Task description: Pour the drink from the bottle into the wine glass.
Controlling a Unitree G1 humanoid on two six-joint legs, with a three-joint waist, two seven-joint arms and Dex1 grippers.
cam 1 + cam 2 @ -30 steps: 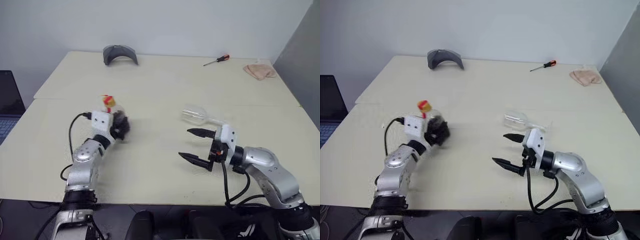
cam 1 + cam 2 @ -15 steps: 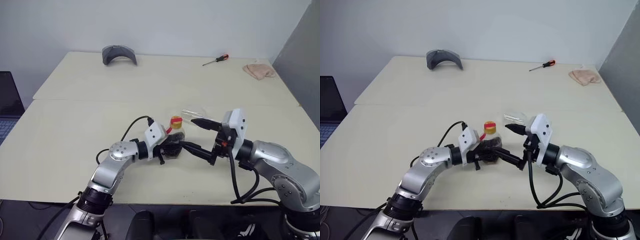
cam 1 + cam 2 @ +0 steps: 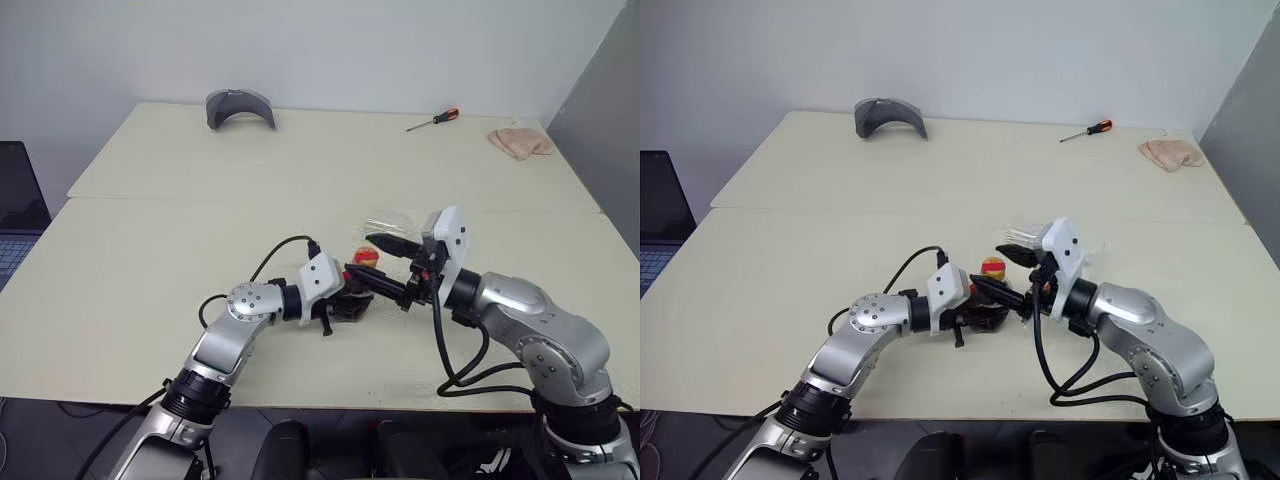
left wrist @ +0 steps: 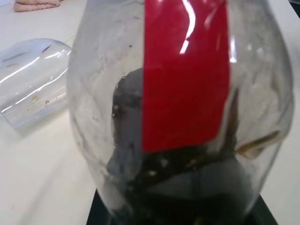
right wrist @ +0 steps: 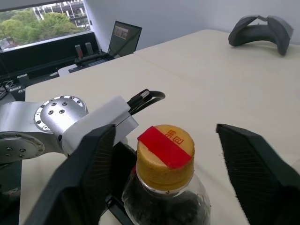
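Cream tabletop (image 3: 150, 260) spreads wide under a plain pale wall, and the action sits at its near middle. Left gripper (image 3: 978, 308) is clamped on the bottle (image 3: 989, 296), squeezing the rounded body low down, its fingers reaching in from the robot's left. That bottle stands upright, long axis vertical, yellow cap (image 5: 165, 152) on top with a red strip across it, pointing straight up. Inside it, the drink (image 4: 187, 187) is dark and sits in the lower part of the body, with a broad red label (image 4: 185, 70) running down the clear wall above it.

Right gripper (image 5: 164, 168) comes in from the other side, its two black fingers (image 5: 255, 161) standing apart on either side of the cap, one each flank, not touching it as far as the wrist view shows, nothing between them but the bottle's neck.

Just behind the pair lies the wine glass (image 3: 392, 222), down on its side on the table, empty, its bowl (image 4: 28, 79) close beside the bottle.

Far edge: a grey curved object (image 3: 240, 107), a screwdriver (image 3: 433, 120) with a red handle, a pinkish cloth (image 3: 520, 142). A laptop (image 3: 18, 200) sits off the table's left.
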